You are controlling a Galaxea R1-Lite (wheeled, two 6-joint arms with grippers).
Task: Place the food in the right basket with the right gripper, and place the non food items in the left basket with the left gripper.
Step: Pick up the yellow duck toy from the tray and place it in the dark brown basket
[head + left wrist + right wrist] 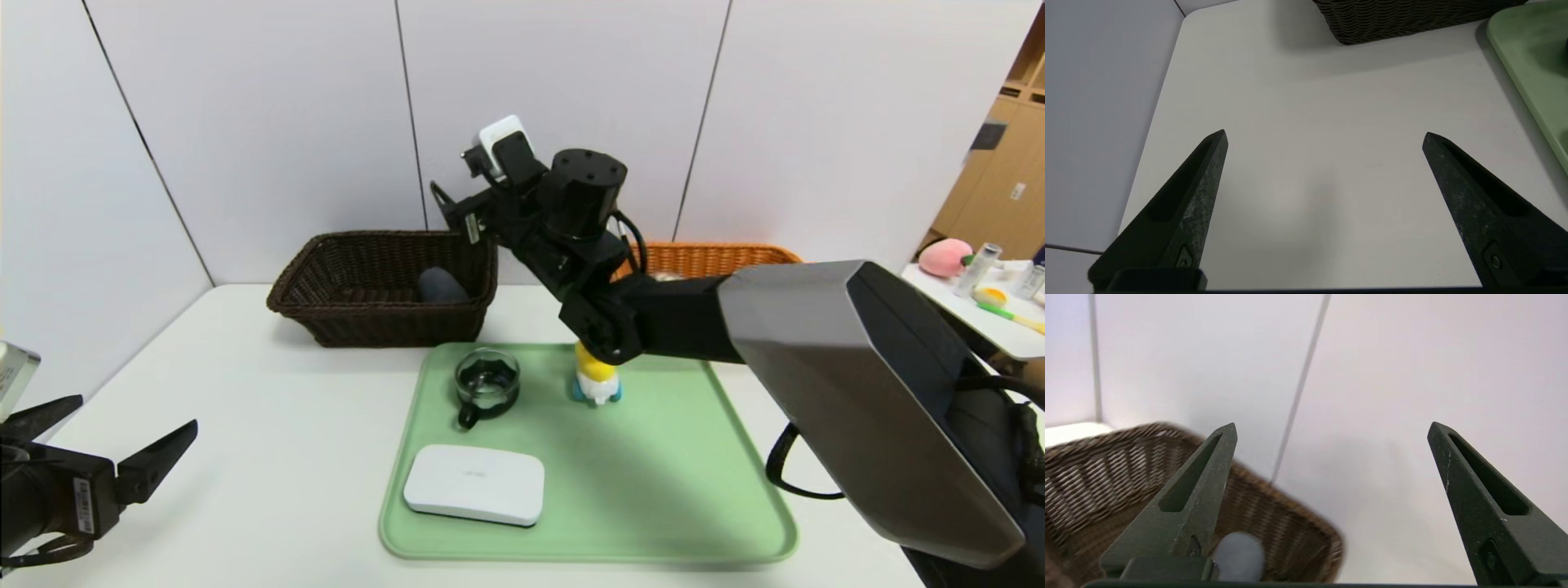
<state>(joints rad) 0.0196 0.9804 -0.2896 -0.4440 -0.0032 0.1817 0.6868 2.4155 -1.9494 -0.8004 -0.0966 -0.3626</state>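
My left end effector [1325,139] hangs, prongs apart and empty, over bare surface [269,425] at the head frame's lower left. My right end effector [1331,428], prongs apart and empty, is raised mid-frame, facing the wall. Its wrist view and the head view both look into the dark basket [384,286] at the grey cloth [1239,555]. The head view alone shows the tray [653,490] carrying cup [487,382], duck [597,380] and white box [475,483], and the orange basket [710,257] behind my arm.

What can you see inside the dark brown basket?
Inside the dark brown basket lies a rolled dark grey cloth near one end. The front wall hides much of the floor, so anything else lying low there cannot be seen.
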